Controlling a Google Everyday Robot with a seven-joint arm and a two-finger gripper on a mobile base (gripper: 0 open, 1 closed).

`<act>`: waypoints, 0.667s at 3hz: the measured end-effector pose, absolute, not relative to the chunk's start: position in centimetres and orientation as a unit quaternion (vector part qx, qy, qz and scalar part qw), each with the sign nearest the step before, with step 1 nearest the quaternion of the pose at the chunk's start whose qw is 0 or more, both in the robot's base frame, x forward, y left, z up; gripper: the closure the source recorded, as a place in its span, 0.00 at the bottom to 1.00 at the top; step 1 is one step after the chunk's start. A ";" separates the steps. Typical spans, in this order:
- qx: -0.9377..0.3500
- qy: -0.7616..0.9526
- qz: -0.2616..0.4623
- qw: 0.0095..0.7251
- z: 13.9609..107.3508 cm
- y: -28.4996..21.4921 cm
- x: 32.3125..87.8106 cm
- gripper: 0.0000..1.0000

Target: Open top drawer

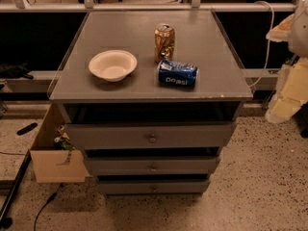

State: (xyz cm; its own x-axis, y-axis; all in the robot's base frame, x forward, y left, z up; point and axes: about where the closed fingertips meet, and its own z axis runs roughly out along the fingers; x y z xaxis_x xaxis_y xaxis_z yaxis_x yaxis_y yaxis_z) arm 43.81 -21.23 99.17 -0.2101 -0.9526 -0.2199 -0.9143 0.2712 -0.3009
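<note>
**A:** Position of the top drawer [110,134]?

**B:** Directly below the front edge of the surface [144,20], and the widest of three grey fronts. Its knob [152,138] sits mid-panel. A dark gap shows between the panel and the front edge, and the panel stands forward of that edge. Judged partly drawn out, with travel left.

**A:** And the tool?

**B:** The tool [281,110] hangs off the right edge of the surface, past the front-right corner and well apart from the knob. It is spread wide open.

**A:** Why hold it out there?

**B:** Judgement only: off to the side, it leaves the drawer's path and the knob unobstructed. To pull, it would need to come across to mid-panel.

**A:** Load on top?

**B:** A bowl [113,65] sits left of centre. A brown can [164,42] stands upright right of centre, and a Pepsi can [178,73] lies on its side just in front of it, nearer the front edge. Nothing overhangs that edge, so nothing blocks the drawer.

**A:** Risk?

**B:** A jerky pull could set the lying can rolling. A cardboard box [50,165] sits below the front-left corner, beside the drawer's path and not in it.
</note>
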 end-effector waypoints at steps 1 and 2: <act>-0.601 0.776 -0.053 0.182 99.2 -21.2 43.8 0.00; -0.572 0.791 -0.035 0.215 97.5 -22.8 42.2 0.00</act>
